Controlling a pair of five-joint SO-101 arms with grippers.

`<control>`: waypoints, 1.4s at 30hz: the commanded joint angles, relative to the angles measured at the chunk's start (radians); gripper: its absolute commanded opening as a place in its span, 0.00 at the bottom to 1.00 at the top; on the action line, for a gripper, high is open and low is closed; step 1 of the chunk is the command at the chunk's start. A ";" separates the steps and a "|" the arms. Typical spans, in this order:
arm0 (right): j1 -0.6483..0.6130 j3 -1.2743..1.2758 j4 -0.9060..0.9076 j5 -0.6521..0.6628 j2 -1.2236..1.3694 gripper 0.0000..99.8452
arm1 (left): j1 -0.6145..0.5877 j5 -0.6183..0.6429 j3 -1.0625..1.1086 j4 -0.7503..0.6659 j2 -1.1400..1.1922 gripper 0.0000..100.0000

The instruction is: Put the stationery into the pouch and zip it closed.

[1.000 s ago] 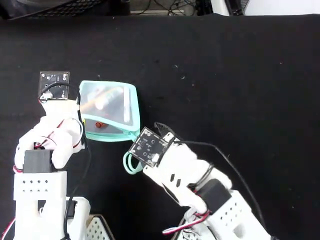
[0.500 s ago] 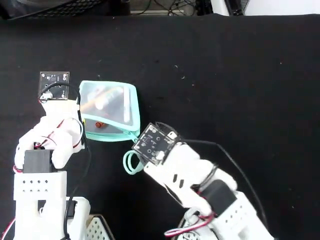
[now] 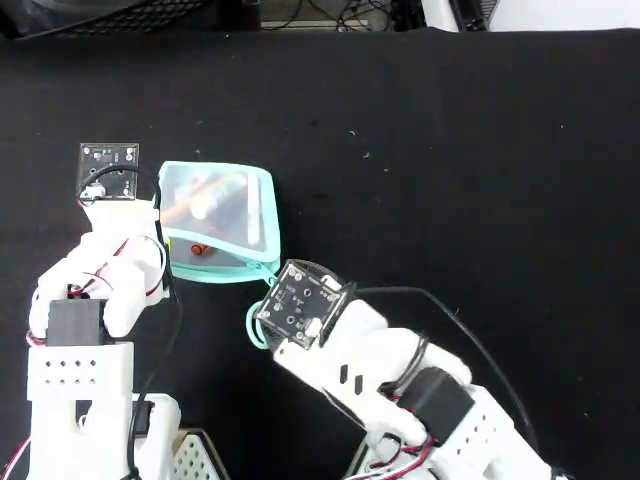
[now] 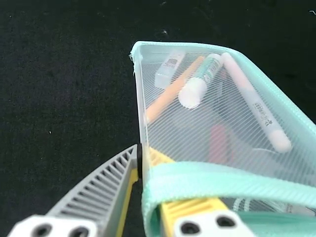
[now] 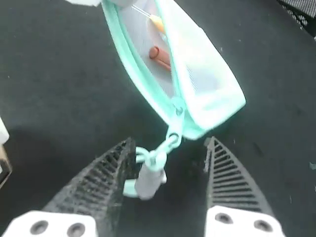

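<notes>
1. High view: I see the mint-green translucent mesh pouch (image 3: 215,215) held up above the black cloth-covered table (image 3: 450,150) by the left gripper, toward its left side, with the stationery inside it. The left arm (image 3: 95,290) stands just beside the pouch's left edge. The right arm (image 3: 350,345) sits at the pouch's near right corner. A mint-green cord loop (image 3: 255,328) hangs from that corner above the table.
2. Left wrist view: the left gripper (image 4: 144,157) is clamped on the pouch wall at one corner, with a grey finger on one side and a yellow finger on the other. Through the mesh I read an orange pencil (image 4: 170,89), a white-capped tube (image 4: 197,86), a white marker pen (image 4: 252,103) and a red item (image 4: 219,143).
3. Right wrist view: the right gripper (image 5: 170,143) has its fingers wide apart and holds nothing. The zip slider (image 5: 175,111) sits at the pouch corner. The cord loop and a pale tag (image 5: 145,181) hang in the air between the fingers, close against one of them.
</notes>
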 commanded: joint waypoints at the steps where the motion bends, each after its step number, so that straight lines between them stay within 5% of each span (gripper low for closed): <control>1: -0.014 0.039 -0.083 -0.011 0.001 0.22 | -0.008 0.009 -0.021 -0.017 -0.002 0.03; 12: 0.130 0.203 -0.270 -0.009 0.002 0.21 | -0.008 0.009 -0.021 -0.017 -0.002 0.03; 18: 0.132 0.199 -0.292 -0.003 -0.005 0.01 | -0.008 0.009 -0.021 -0.017 -0.003 0.03; 42: 0.132 -0.059 -0.226 0.135 0.002 0.01 | -0.010 0.012 -0.042 -0.012 -0.014 0.03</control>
